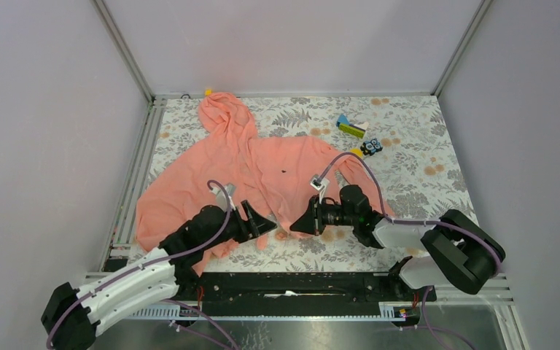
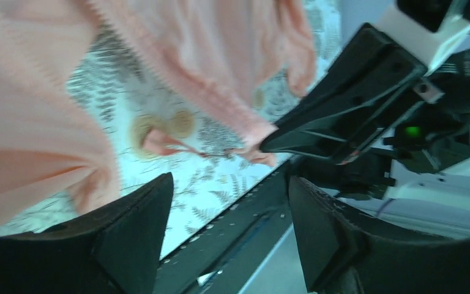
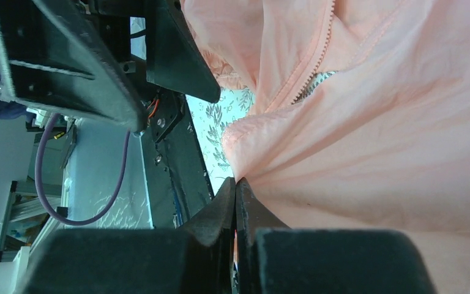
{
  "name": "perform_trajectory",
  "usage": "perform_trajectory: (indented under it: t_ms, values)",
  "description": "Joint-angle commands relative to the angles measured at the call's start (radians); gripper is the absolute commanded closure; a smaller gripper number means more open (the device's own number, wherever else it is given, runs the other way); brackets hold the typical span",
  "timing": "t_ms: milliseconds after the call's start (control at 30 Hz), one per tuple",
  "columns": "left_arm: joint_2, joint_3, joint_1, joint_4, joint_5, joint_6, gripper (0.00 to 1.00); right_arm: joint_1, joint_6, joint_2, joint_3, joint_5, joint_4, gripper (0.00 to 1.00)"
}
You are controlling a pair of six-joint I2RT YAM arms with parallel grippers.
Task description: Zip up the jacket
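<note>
The salmon-pink jacket (image 1: pixel 262 168) lies spread on the fern-print table cover (image 1: pixel 423 193). Its hood points to 12 o'clock and its hem to 6 o'clock, near the arm bases. The front is unzipped, with the zipper teeth (image 3: pixel 318 55) bare along the open edge.

The right gripper (image 1: pixel 300 222) is clenched on a pinch of fabric at the bottom of one front panel, around 6 o'clock of the garment. The left gripper (image 1: pixel 268 224) sits just beside it, jaws spread wide with nothing between them.

From where I stand, the job now is bringing the two bottom zipper ends together. I'd say the left should take the other panel right at its hem corner, close to the teeth rather than on loose cloth. The right should hold its side taut so the thin fabric doesn't bunch.

A small yellow-green and blue block (image 1: pixel 350 128) sits at 1 o'clock, well apart.
</note>
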Motion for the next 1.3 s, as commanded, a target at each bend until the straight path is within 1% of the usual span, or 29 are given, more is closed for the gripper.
perform_trajectory:
  t_ms: [0, 67, 167, 267, 433, 533, 667, 767, 800, 833, 867, 900, 933, 967, 1033, 1067, 1133, 1233, 1267]
  values:
    - [0.09, 0.077, -0.059, 0.239, 0.034, 0.036, 0.27, 0.006, -0.055, -0.05, 0.011, -0.008, 0.009, 1.0]
    - [0.161, 0.096, -0.091, 0.289, 0.009, 0.079, 0.25, 0.007, -0.059, -0.063, 0.011, -0.007, 0.006, 1.0]
    - [0.251, 0.114, -0.093, 0.351, 0.009, 0.055, 0.24, 0.006, -0.063, -0.081, 0.013, -0.005, 0.001, 1.0]
    - [0.299, 0.119, -0.096, 0.408, -0.009, 0.04, 0.26, 0.006, -0.073, -0.095, 0.012, -0.006, -0.01, 1.0]
    - [0.33, 0.149, -0.098, 0.404, -0.093, 0.057, 0.43, 0.006, -0.076, -0.096, 0.003, -0.033, 0.0, 1.0]
    - [0.349, 0.161, -0.099, 0.403, -0.097, 0.069, 0.5, 0.006, -0.077, -0.095, -0.001, -0.047, 0.004, 1.0]
    - [0.376, 0.167, -0.098, 0.421, -0.096, 0.076, 0.66, 0.006, -0.086, -0.098, -0.007, -0.054, 0.002, 0.96]
    - [0.378, 0.161, -0.099, 0.434, -0.09, 0.073, 0.75, 0.006, -0.098, -0.106, -0.004, -0.031, -0.019, 0.95]
    - [0.373, 0.157, -0.099, 0.438, -0.09, 0.073, 0.79, 0.006, -0.101, -0.11, -0.002, -0.021, -0.03, 0.95]
    - [0.369, 0.154, -0.099, 0.439, -0.09, 0.07, 0.84, 0.006, -0.106, -0.116, -0.001, -0.006, -0.045, 0.92]
    - [0.364, 0.154, -0.099, 0.434, -0.093, 0.066, 0.92, 0.008, -0.111, -0.122, 0.002, 0.016, -0.067, 0.88]
    - [0.361, 0.159, -0.098, 0.417, -0.097, 0.063, 1.0, 0.007, -0.116, -0.132, 0.006, 0.051, -0.094, 0.81]
    - [0.361, 0.168, -0.098, 0.399, -0.098, 0.062, 1.0, 0.008, -0.122, -0.143, 0.009, 0.09, -0.129, 0.77]
    - [0.362, 0.177, -0.097, 0.383, -0.098, 0.059, 1.0, 0.012, -0.126, -0.161, 0.011, 0.127, -0.153, 0.7]
    - [0.362, 0.189, -0.097, 0.357, -0.098, 0.045, 1.0, 0.024, -0.127, -0.197, 0.011, 0.251, -0.211, 0.49]
    - [0.36, 0.198, -0.097, 0.332, -0.12, 0.038, 1.0, 0.035, -0.136, -0.218, 0.013, 0.309, -0.241, 0.42]
    - [0.358, 0.223, -0.098, 0.268, -0.146, 0.02, 1.0, 0.062, -0.162, -0.256, 0.024, 0.395, -0.304, 0.36]
    - [0.357, 0.252, -0.096, 0.188, -0.179, -0.021, 1.0, 0.148, -0.188, -0.289, 0.043, 0.566, -0.376, 0.26]
    - [0.357, 0.259, -0.095, 0.176, -0.182, -0.038, 1.0, 0.178, -0.191, -0.288, 0.054, 0.632, -0.4, 0.24]
